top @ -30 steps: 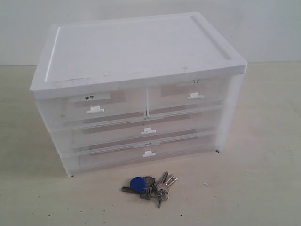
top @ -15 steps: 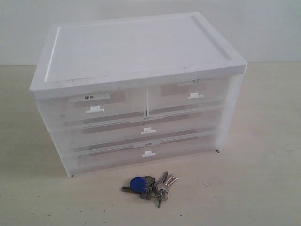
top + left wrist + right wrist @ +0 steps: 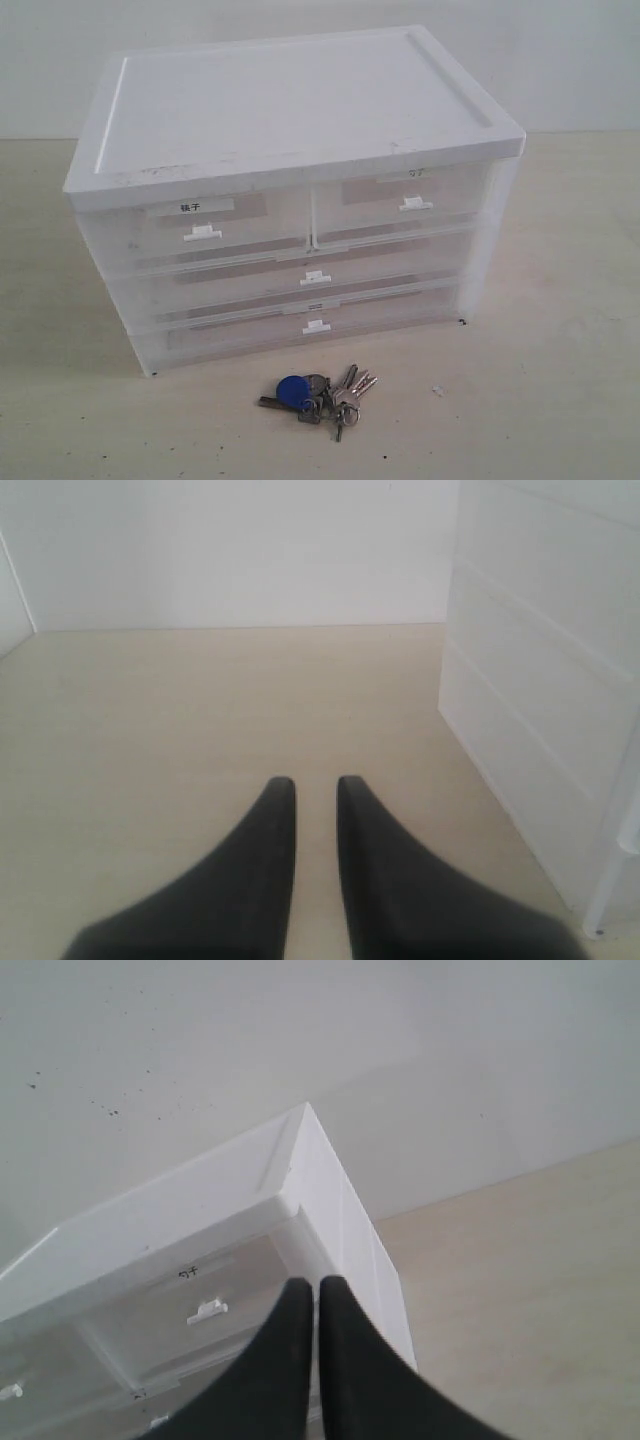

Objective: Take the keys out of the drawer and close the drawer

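The keys, a silver bunch with a round blue tag, lie on the tabletop just in front of the cabinet. The drawer of the middle tier sits pushed in flush, its small white handle at the centre. Neither gripper shows in the exterior view. My left gripper hovers over bare table beside the cabinet's side wall, its black fingers a narrow gap apart with nothing between them. My right gripper is raised near the cabinet's upper right front corner, its fingers pressed together and empty.
The white cabinet top is wide and flat. Two half-width labelled drawers sit above the middle tier, and a like full-width drawer sits below it. A pale wall stands behind. Light wooden tabletop surrounds the cabinet.
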